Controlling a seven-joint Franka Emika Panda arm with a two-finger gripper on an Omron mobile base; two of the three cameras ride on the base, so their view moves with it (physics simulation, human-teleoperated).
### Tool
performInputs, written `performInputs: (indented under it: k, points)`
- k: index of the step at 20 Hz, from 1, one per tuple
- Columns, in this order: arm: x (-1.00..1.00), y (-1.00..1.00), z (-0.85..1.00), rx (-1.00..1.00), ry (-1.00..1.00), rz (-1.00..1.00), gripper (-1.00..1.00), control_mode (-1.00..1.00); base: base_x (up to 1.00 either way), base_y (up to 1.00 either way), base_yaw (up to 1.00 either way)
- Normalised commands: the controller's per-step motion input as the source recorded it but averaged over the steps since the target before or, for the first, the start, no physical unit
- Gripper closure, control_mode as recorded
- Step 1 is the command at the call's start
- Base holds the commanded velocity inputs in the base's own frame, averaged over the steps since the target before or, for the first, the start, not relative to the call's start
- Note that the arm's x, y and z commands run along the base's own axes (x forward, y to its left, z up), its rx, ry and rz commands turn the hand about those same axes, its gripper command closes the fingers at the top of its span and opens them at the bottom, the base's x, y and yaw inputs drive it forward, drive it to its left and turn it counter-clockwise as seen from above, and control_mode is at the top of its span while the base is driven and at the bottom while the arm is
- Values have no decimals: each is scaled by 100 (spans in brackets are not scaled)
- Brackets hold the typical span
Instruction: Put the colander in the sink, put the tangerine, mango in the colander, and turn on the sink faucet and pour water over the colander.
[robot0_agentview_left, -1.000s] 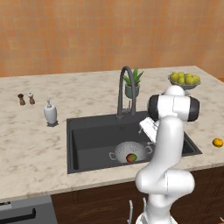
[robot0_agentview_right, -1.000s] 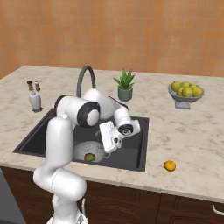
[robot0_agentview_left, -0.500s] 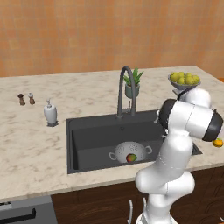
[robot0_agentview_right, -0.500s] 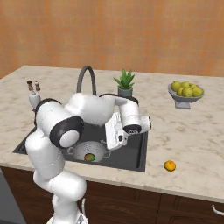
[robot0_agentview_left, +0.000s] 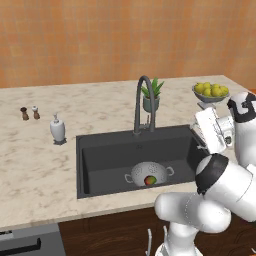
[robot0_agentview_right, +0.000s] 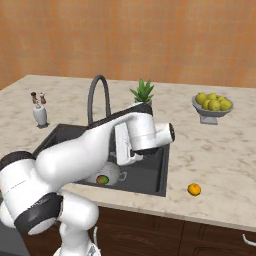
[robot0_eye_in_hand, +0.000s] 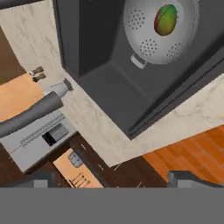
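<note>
The mango (robot0_agentview_left: 149, 179) lies in the colander (robot0_agentview_left: 141, 173) in the sink (robot0_agentview_left: 100, 160); the tangerine (robot0_agentview_right: 194, 189) sits on the counter.

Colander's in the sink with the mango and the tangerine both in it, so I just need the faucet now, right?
Not quite: the colander in the sink holds the mango alone. The right base view shows the tangerine on the counter, right of the sink.

pincer (robot0_eye_in_hand: 109, 179) over sink (robot0_agentview_left: 100, 155), arm folded low

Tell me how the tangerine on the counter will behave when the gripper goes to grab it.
The tangerine is small and round, lying free on the flat counter, so a nudge would probably roll it. It is likely light. Its curved skin may slip between closing fingers.
</note>
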Motion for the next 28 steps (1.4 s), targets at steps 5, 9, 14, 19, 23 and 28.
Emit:
performInputs:
  k: [5, 9, 14, 19, 23, 28]
  points:
    - [-76, -25, 79, -39, -13, -2, -100, -100, 0, 0, 0]
    - [-73, -48, 54, -53, -14, -4, -100, -100, 0, 0, 0]
    - [-63, -55, 31, -55, -5, -3, -100, -100, 0, 0, 0]
    - [-33, -58, 0, -56, 7, 0, -100, -100, 0, 0, 0]
    - [-8, -39, -1, -38, 27, 0, -100, -100, 0, 0, 0]
    - [0, -31, -19, -14, 30, 6, -100, -100, 0, 0, 0]
